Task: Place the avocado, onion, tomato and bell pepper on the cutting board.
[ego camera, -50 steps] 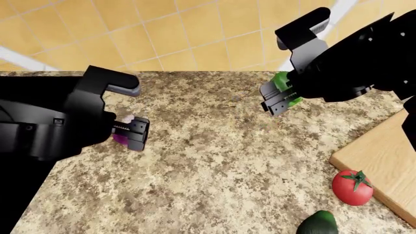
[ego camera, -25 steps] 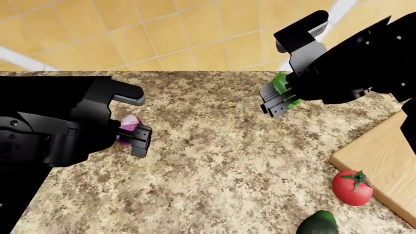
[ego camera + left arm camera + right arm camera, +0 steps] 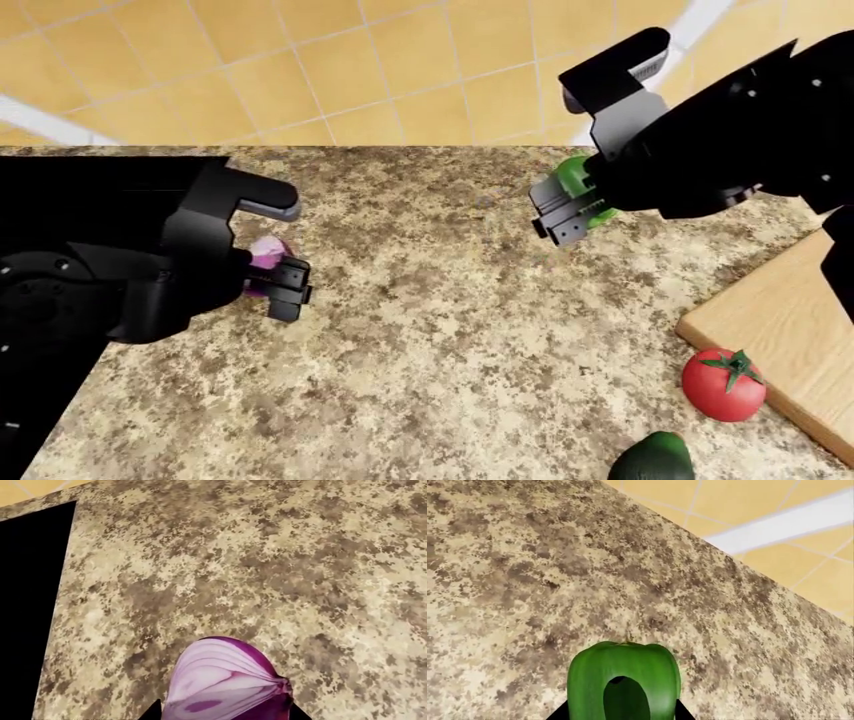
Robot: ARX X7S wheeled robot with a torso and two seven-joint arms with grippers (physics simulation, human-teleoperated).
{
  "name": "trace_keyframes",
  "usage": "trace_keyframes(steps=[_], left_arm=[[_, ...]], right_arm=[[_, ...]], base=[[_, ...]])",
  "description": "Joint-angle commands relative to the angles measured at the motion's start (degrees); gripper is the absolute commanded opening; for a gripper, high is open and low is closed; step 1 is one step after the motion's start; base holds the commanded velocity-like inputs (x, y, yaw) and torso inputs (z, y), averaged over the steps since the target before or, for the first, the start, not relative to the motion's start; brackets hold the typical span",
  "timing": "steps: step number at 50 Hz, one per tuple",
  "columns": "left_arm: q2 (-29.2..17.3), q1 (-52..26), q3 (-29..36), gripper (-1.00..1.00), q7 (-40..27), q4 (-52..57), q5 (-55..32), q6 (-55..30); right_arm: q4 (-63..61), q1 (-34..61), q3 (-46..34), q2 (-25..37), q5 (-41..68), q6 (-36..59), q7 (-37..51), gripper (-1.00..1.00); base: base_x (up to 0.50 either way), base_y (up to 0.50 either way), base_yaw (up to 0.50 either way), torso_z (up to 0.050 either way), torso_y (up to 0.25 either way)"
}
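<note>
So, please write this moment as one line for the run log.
left gripper: shut on onion | right gripper: shut on bell pepper | tomato, avocado: on counter, beside cutting board | board: nothing visible on it

Speckled granite-look countertop (image 3: 454, 330), pale wood cutting board (image 3: 787, 330), glossy tomato (image 3: 723, 384), sheeny onion (image 3: 223, 685).

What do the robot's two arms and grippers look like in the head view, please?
Both arms are matte black with bulky, angular housings. Each gripper, left gripper and right gripper, ends in flat, ridged black jaws, and a grey-tipped bracket juts out above each wrist. No cables or markings show.
</note>
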Motion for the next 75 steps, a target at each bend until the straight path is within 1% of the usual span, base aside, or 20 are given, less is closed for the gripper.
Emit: trace_keyframes(steps=[1,5,9,13,17,19,22,25,26,27,33,36,38,39,45,47,50,66,75], left_arm=[[-0.55,0.96,-0.04,-1.0,-1.61,0.11,-0.67,0.56],[-0.84,-0.03,-0.49,-1.0,-2.51,1.34,-1.29,0.08],[-1.03,-2.72,-1.92,-1.0,-3.67,3.21,-2.61,-0.42],[-0.93,-6.3,-3.22,-1.0,-5.25,4.81,-3.54,-1.09],[-0.55,-9.5,-3.75,-1.0,-6.02,6.14,-4.05,-1.93],[-0.01,-10.14,-3.46,-1.0,-6.04,6.16,-4.54,-2.62],[0.68,-11.56,-3.27,-1.0,-5.9,6.27,-4.53,-2.99],[1.51,-13.13,-3.27,-1.0,-6.38,6.88,-5.17,-3.65],[1.65,-13.36,-3.36,-1.0,-6.81,7.05,-5.64,-3.89],[2.06,-13.53,-3.89,-1.0,-6.66,8.3,-6.43,-3.47],[3.04,-14.71,-3.3,-1.0,-7.55,8.41,-6.97,-4.36],[3.2,-14.79,-3.03,-1.0,-6.87,8.28,-6.2,-3.86],[3.44,-14.77,-2.58,-1.0,-6.3,7.97,-5.46,-3.61],[3.57,-14.8,-2.26,-1.0,-6.05,7.76,-5.06,-3.59],[4.16,-15.42,-1.32,-1.0,-5.03,7.1,-3.69,-3.28],[4.45,-15.79,-1.02,-1.0,-4.77,7.1,-3.12,-3.09],[5.28,-16.4,-0.24,-1.0,-4.67,7.89,-2.66,-3.31],[7.63,-19.61,1.16,-1.0,-1.8,5.84,-0.27,-2.22],[8.11,-20.23,1.95,-1.0,-0.41,5.4,1.31,-1.12]], right_arm=[[-0.94,0.21,0.33,0.52,0.08,0.46,0.72,-1.0],[-1.54,0.42,0.76,1.2,0.26,-0.26,0.14,-1.0],[-5.48,0.58,2.43,3.2,1.77,-1.09,0.19,-1.0],[-7.76,0.75,3.84,5.06,4.47,0.06,1.08,-1.0],[-9.37,0.11,7.7,7.0,9.36,-0.89,3.95,-1.0],[-11.11,-0.14,7.89,7.85,9.23,-1.36,4.15,-1.0],[-12.32,-0.87,10.32,8.6,11.93,-3.0,6.7,-1.0],[-13.93,-0.82,10.68,9.52,13.02,-2.58,7.72,-1.0],[-14.11,-0.34,9.28,9.46,13.49,-0.01,7.51,-1.0],[-15.17,-0.96,9.64,10.07,12.96,-1.11,6.77,-1.0],[-15.51,-0.45,9.8,10.2,13.68,-0.96,7.39,-1.0],[-15.62,-0.28,9.83,10.31,13.23,-1.4,7.24,-1.0],[-15.47,-0.48,10.9,10.49,12.28,-3.82,8.25,-1.0],[-15.54,-0.44,10.56,10.48,12.33,-3.32,7.18,-1.0],[-16.18,-0.97,10.82,10.59,11.89,-4.61,7.42,-1.0],[-15.81,-0.68,10.02,10.48,11.74,-3.53,7.32,-1.0],[-15.77,-1.18,10.02,10.62,12.13,-3.64,8.75,-1.0],[-15.95,-1.13,10.69,12.35,13.67,-3.77,9.41,-1.0],[-16.25,-1.67,10.77,13.35,14.18,-3.99,10.07,-1.0]], base=[[0.0,0.0,0.0,0.0,0.0],[0.0,0.0,0.0,0.0,0.0],[0.0,0.0,0.0,0.0,0.0],[0.0,0.0,0.0,0.0,0.0],[0.0,0.0,0.0,0.0,0.0],[0.0,0.0,0.0,0.0,0.0],[0.0,0.0,0.0,0.0,0.0],[0.0,0.0,0.0,0.0,0.0],[0.0,0.0,0.0,0.0,0.0],[-0.5,0.17,0.0,0.0,0.0],[-0.5,0.03,0.0,0.0,0.002],[-0.5,0.0,0.0,0.0,0.0],[-0.41,0.13,0.0,0.0,0.0],[0.0,0.0,0.0,0.0,0.0],[0.0,0.0,0.0,0.0,0.0],[0.0,0.0,0.0,0.0,0.0],[-0.17,-0.5,0.0,0.0,0.0],[-0.17,-0.5,0.0,0.001,0.0],[-0.15,-0.5,0.0,0.0,0.0]])
